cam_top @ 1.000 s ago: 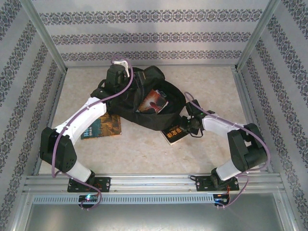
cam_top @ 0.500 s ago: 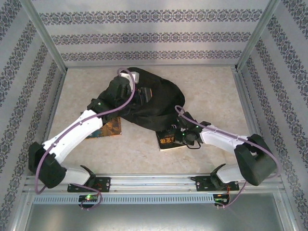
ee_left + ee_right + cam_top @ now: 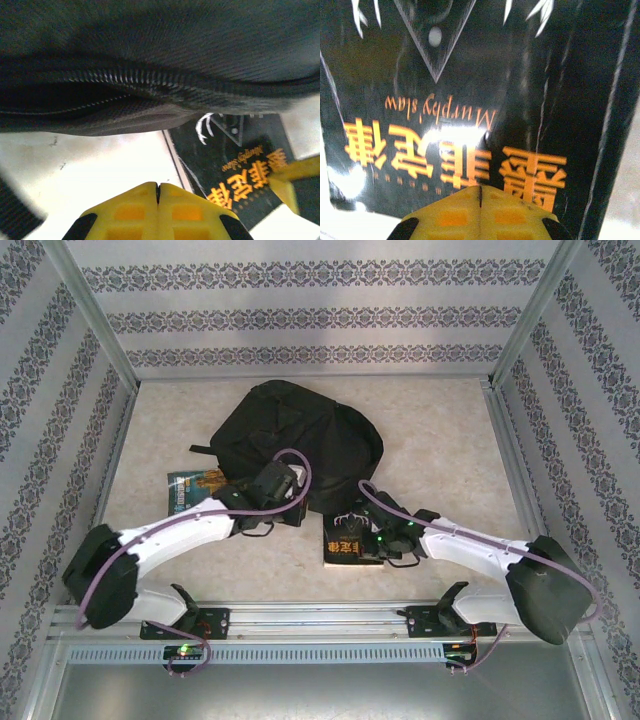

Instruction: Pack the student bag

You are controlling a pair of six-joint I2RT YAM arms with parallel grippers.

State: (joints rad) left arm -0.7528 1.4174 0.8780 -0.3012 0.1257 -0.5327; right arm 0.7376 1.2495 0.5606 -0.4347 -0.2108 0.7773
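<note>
"Murphy's law" in orange script with big orange Chinese characters beside it, upside down to the right wrist camera: that's the glossy black book (image 3: 470, 100). The right gripper (image 3: 480, 190) sits over its cover, yellow jaws pressed together with nothing between them. The bag (image 3: 300, 430), soft black woven fabric with a rounded top, lies mid-tabletop (image 3: 450, 440) just beyond both grippers, its near edge reaching the book. The left gripper (image 3: 158, 187), jaws clenched and empty too, points at the bag's toothed zip (image 3: 125, 80). A teal book (image 3: 195, 485) lies by the bag's left side.
</note>
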